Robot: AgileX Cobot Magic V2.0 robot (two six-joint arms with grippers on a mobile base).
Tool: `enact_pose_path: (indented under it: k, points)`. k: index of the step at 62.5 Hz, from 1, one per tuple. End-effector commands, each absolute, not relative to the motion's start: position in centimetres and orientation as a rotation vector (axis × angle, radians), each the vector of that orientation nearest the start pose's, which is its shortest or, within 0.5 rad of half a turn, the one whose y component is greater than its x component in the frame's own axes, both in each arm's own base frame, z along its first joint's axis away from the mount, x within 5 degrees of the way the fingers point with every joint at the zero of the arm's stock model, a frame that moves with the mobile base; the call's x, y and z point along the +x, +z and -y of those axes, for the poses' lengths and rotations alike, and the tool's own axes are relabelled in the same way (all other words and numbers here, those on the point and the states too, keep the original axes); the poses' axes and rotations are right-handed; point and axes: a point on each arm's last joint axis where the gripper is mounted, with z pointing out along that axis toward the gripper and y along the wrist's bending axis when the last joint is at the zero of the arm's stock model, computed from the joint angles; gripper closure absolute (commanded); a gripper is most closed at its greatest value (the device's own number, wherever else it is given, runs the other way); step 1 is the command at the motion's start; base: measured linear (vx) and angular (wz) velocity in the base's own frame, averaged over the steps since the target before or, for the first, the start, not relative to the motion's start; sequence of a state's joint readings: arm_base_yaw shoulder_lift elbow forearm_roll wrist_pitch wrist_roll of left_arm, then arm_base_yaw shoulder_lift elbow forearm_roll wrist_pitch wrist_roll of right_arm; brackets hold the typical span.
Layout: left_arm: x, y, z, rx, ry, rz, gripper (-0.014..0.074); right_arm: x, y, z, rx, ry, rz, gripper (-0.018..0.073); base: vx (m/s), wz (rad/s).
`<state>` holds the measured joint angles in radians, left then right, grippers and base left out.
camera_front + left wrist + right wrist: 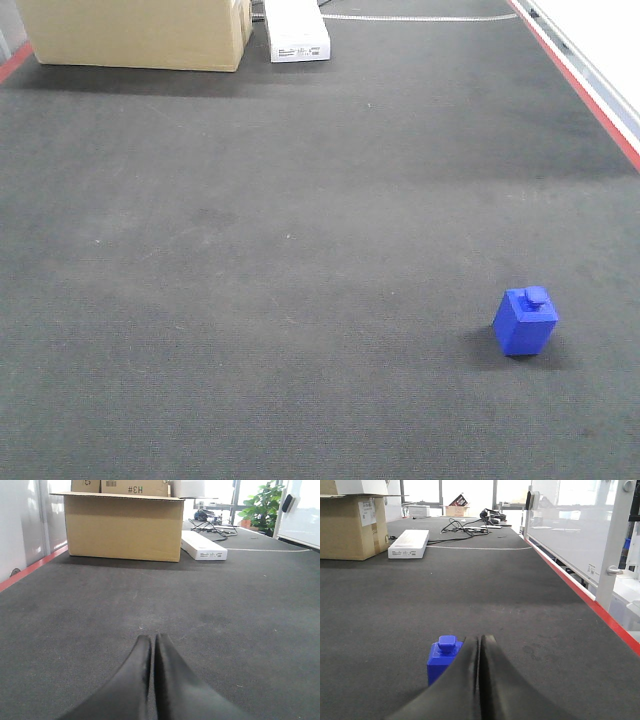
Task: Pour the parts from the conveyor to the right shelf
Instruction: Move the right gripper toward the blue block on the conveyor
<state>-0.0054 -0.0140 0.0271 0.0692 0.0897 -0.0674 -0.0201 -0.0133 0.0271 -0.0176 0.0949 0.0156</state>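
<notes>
Where the conveyor (300, 230) begins at the far left of the front view, a brown cardboard box (135, 35) stands on the dark belt. Just to its right lies a long white carton (297, 30), the two close but apart. In the left wrist view the left fingers (132, 680) are clenched, their black tips pressed together with only a thin seam between them and nothing held. They hang low over bare belt, well short of the cardboard box, with a red stripe (30, 569) running along the belt's left edge. The blue part (526, 322) sits on the conveyor in the lower right of the front view, upright, its squarish knob on top. In the right wrist view the right fingers (492, 680) are likewise clenched on nothing. The part stands just beside them on the left of that view, its lower corner hidden behind one finger; whether it touches cannot be told. Along the right edge runs another red stripe (595, 100), with a white-framed panel (570, 530) beyond it.
</notes>
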Motion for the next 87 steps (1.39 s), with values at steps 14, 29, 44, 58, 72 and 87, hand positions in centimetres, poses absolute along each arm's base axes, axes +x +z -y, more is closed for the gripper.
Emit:
enact_pose_path:
  k: [14,29,44,58,72,87]
  points:
    - [5.7,19.4,0.0,0.000,-0.007,-1.526,0.0603,5.6,19.8,0.1,0.015,-0.026,-1.515,0.0568,0.00,0.00]
    - [5.7,19.4,0.0,0.000,-0.007,-1.526,0.0603,5.4,21.2,0.1,0.012,-0.026,-1.393,0.0568,0.00,0.00]
    - [5.7,19.4,0.0,0.000,-0.007,-1.526,0.0603,5.2,27.6,0.1,0.011,-0.030,-1.343,0.0568,0.00,0.00]
    - [5.7,19.4,0.0,0.000,-0.007,-1.526,0.0603,8.3,31.0,0.3,0.014,-0.032,-1.625,0.0568,0.00,0.00]
    - [5.7,19.4,0.0,0.000,-0.007,-1.526,0.0603,11.5,29.9,0.3,0.036,-0.005,-1.808,0.0568,0.00,0.00]
    - [5.7,19.4,0.0,0.000,-0.007,-1.526,0.0603,12.2,29.5,0.3,0.029,-0.013,-1.863,0.0536,0.00,0.00]
